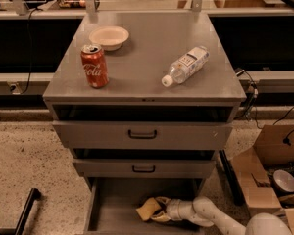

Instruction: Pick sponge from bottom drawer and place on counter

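Observation:
The pale yellow sponge (147, 209) lies in the open bottom drawer (112, 204), near the middle of its grey floor. My gripper (156, 210) reaches in from the lower right on a white arm. Its two fingers (160, 200) sit on either side of the sponge's right end and are closing on it. The sponge is tilted, with its left end free. The counter (147, 48) is the grey metal top of the cabinet, well above the gripper.
On the counter stand a red cola can (94, 66) at front left, a pale bowl (109, 36) behind it and a plastic bottle (185, 65) lying at right. Two drawers with black handles (142, 134) overhang the bottom drawer. A cardboard box (269, 175) sits on the floor at right.

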Available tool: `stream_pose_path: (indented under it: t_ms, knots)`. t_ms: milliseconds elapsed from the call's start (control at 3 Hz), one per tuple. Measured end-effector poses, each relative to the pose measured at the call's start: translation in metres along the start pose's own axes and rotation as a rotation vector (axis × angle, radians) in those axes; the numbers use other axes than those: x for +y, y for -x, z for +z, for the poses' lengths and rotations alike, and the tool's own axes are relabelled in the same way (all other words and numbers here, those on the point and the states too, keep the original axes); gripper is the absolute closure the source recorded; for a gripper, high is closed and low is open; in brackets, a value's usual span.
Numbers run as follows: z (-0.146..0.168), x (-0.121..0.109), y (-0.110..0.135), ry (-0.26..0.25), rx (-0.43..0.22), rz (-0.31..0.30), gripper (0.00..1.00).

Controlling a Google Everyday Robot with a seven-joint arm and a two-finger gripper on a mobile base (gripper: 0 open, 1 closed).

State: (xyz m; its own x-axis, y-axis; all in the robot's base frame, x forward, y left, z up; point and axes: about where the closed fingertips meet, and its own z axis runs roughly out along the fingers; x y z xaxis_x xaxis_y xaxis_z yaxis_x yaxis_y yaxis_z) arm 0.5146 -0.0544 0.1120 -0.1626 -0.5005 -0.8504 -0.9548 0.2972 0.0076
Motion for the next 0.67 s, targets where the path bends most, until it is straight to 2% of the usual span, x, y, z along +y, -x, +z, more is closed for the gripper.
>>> stream_pose_path:
  t_ms: [333,667]
  knots:
    - [0.003,0.001,0.002,0.014,-0.025,-0.017,0.64]
    - [0.004,0.001,0.018,0.047,-0.037,-0.075,0.87]
